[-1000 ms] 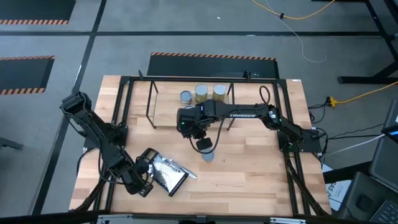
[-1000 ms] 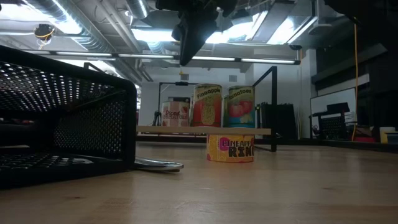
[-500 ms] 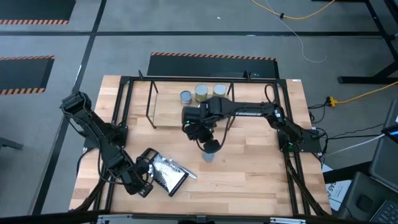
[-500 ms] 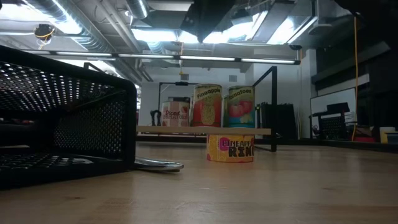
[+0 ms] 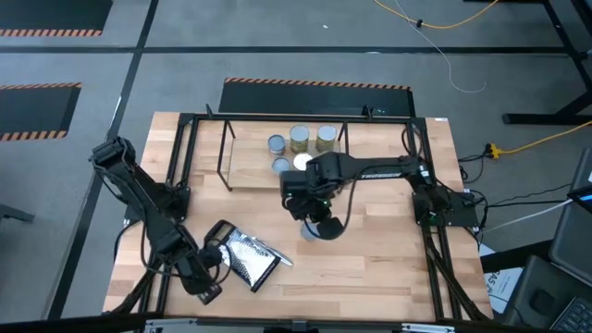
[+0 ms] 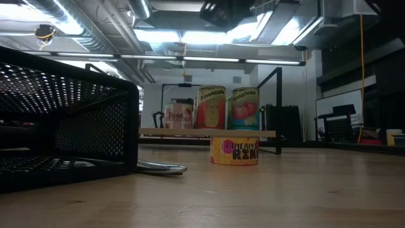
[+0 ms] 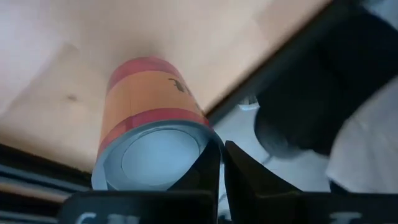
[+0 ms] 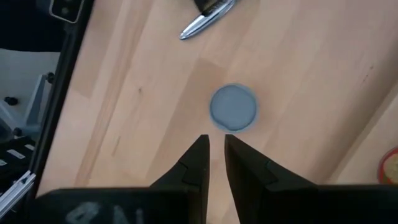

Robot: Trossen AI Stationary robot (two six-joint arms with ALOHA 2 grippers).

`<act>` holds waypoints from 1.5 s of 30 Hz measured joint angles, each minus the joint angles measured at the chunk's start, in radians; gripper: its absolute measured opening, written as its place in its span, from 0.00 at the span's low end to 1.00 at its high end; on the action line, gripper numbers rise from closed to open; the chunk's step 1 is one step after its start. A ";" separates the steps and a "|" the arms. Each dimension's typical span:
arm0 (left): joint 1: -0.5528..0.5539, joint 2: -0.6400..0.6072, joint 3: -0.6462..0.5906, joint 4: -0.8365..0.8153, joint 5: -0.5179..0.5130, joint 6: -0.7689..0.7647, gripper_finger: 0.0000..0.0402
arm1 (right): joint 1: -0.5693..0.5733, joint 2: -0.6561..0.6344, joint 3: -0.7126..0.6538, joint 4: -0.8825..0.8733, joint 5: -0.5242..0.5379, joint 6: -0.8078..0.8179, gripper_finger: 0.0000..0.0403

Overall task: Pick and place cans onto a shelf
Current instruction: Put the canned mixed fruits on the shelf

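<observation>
Table (image 5: 388, 268): right pincer (image 8: 214, 152) over can (image 8: 233, 108)

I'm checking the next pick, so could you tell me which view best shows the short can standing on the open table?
The right wrist view: the short can lies unobstructed beyond the nearly closed right gripper. The low view shows only its label side; in the high view the arm mostly covers it.

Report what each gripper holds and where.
The right gripper is empty and hangs above the blue-grey-topped can; the left gripper holds an orange-red can by its rim.
</observation>
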 joint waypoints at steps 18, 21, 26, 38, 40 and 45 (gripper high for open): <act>0.190 -0.003 0.377 -0.257 0.100 0.488 0.01 | 0.024 -0.567 -0.853 0.609 0.029 0.240 0.14; 0.279 -0.003 0.447 -0.369 0.099 0.625 0.01 | 0.024 -0.628 -0.962 0.708 0.029 0.271 0.14; 0.448 -0.004 0.542 -0.528 0.089 0.877 0.01 | 0.024 -0.682 -1.112 0.859 0.029 0.288 0.14; 0.903 0.005 0.590 -0.695 0.082 1.429 0.01 | 0.024 -0.687 -1.285 1.066 0.028 0.367 0.14; 0.972 0.021 0.590 -0.701 0.081 1.510 0.01 | 0.024 -0.687 -1.291 1.077 0.027 0.366 0.14; 1.118 0.081 0.591 -0.716 0.080 1.714 0.01 | 0.024 -0.687 -1.296 1.123 0.028 0.367 0.14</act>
